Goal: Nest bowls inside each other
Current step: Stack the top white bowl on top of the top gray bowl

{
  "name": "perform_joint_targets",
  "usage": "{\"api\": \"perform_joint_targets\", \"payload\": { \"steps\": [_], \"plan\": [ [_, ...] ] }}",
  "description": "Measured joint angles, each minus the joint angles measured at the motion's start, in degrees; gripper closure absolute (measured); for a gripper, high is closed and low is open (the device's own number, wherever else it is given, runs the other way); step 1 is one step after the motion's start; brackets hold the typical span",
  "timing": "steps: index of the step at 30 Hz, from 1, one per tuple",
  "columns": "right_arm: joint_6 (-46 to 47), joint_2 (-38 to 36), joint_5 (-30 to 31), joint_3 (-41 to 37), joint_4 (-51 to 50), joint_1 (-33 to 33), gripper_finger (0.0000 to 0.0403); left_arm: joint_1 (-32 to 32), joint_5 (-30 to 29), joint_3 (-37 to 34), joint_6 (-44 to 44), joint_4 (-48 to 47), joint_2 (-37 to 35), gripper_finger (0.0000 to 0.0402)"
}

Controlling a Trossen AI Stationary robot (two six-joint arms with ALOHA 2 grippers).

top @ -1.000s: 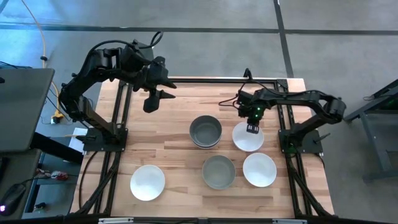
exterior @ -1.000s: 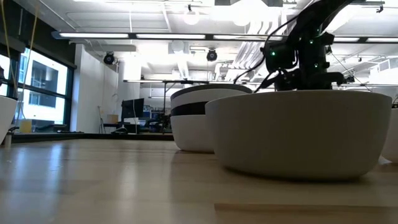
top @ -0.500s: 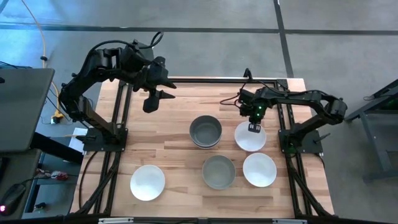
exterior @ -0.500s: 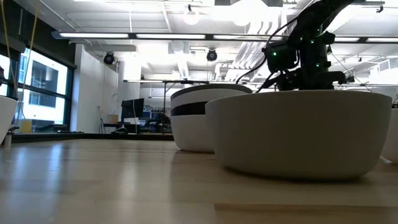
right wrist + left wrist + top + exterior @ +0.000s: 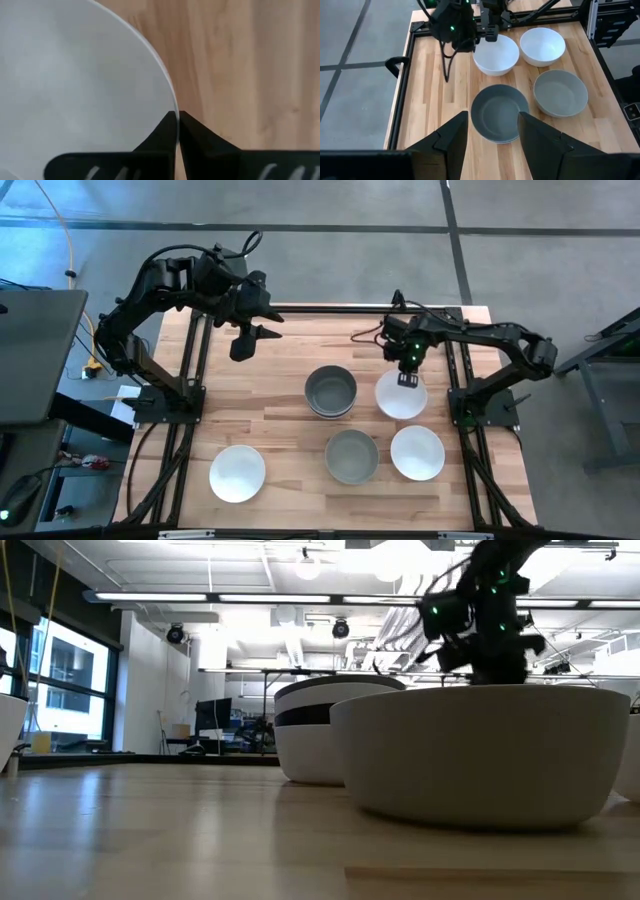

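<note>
My right gripper (image 5: pixel 407 378) is shut on the far rim of a white bowl (image 5: pixel 401 397) near the table's right side; the right wrist view shows this gripper (image 5: pixel 177 117) on the rim. A stack of bowls with a grey one on top (image 5: pixel 330 390) stands at the table's middle; in the low view the stack (image 5: pixel 320 730) shows a black band. A single grey bowl (image 5: pixel 351 456) and two white bowls (image 5: pixel 417 452) (image 5: pixel 237 472) rest on their bases nearer the near edge. My left gripper (image 5: pixel 246 340) hangs open above the far left of the table. My right gripper pinches the white bowl's far rim (image 5: pixel 175 107), one finger (image 5: pixel 162 131) inside the bowl and the other (image 5: pixel 195 132) outside. The fingers come from above, pointing down. Whether the bowl's base is off the table, I cannot tell.
In the left wrist view the grey-topped stack (image 5: pixel 499 112) lies below my open left gripper (image 5: pixel 493 116). Bare wood (image 5: pixel 250 405) spreads over the table's left half. Dark frame rails (image 5: pixel 195 370) run along both sides.
My right gripper has moved up a little and toward the table's far edge, and has closed on the white bowl's rim. The bowl has shifted slightly toward the far edge with it.
</note>
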Motion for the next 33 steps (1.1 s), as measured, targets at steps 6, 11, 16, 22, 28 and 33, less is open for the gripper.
{"api": "perform_joint_targets", "payload": {
  "steps": [6,11,16,22,28,33],
  "plan": [
    [0.1,0.0,-0.04,9.45,-4.35,0.0,0.0402,0.0,-0.01,0.0,0.0,-0.05,0.0,0.0241],
    [1.36,0.27,-0.06,18.9,-9.53,0.0,0.0403,-0.01,-0.01,0.0,0.38,-0.07,0.0,0.0241],
    [3.63,2.94,-0.11,29.53,-16.21,0.18,0.0403,-0.02,-0.01,0.0,0.93,-0.11,0.0,0.0241],
    [6.42,10.88,-1.01,42.24,-25.29,2.06,0.0403,-0.02,-0.01,0.0,1.07,-0.38,0.0,0.0241],
    [6.46,20.09,-2.77,53.74,-27.39,4.65,0.0403,0.26,-0.55,0.0,1.53,-6.08,-0.49,0.0241],
    [6.47,26.67,-3.85,60.32,-27.43,6.45,0.0403,2.07,-2.0,0.0,-0.5,-10.23,-2.63,0.0241]
  ]
}}
